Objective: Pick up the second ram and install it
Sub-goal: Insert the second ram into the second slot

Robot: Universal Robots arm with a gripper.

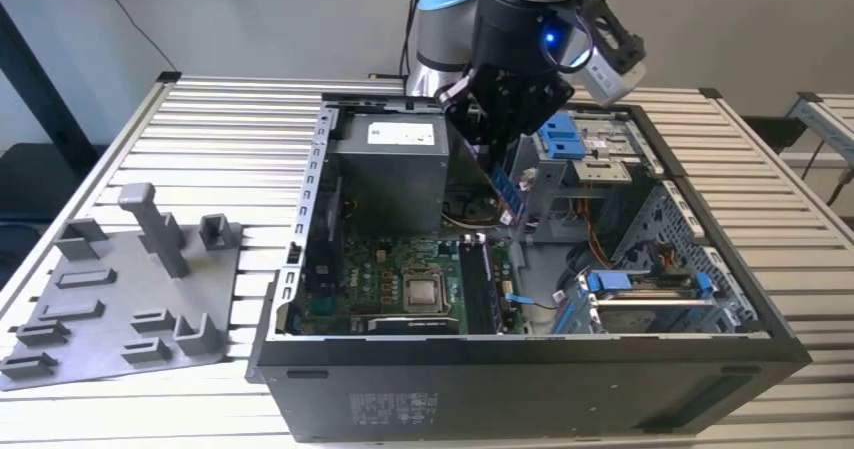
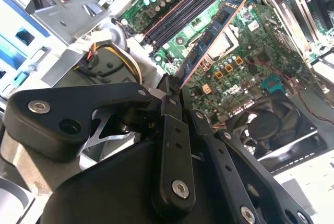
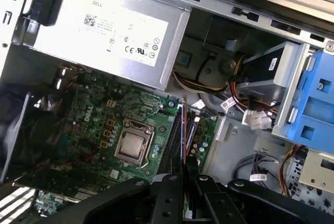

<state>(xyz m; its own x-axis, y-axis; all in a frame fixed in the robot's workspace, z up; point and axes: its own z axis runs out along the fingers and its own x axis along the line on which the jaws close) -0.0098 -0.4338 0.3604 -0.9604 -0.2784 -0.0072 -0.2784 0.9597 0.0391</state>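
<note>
Black gripper [image 1: 499,159] hangs inside the open case [image 1: 534,369], near its rear wall and just beside the grey power supply [image 1: 387,169]. Its fingers [image 2: 172,130] are closed on 1 end of the ram [image 2: 211,38], which they hold clear of the board. In the exterior view the ram [image 1: 503,191] appears as a slim blue strip hanging below the gripper, over the motherboard [image 1: 387,279]. In the second wrist view its blue-green face carries dark chips and it extends away from the fingers above the motherboard [image 2: 250,41], close to the long dark memory slots [image 2: 188,10]. In the first wrist view the ram [image 3: 184,130] is seen edge-on as a thin line, running from the gripper [image 3: 183,174] toward the power supply [image 3: 104,31], over the memory slots [image 3: 194,135]. Blue drive clips [image 1: 567,134] sit in the case, toward the exterior view's right. Grey fixture tray [image 1: 120,289] lies on the slatted table [image 1: 227,129], beside the case, toward the exterior view's left.
</note>
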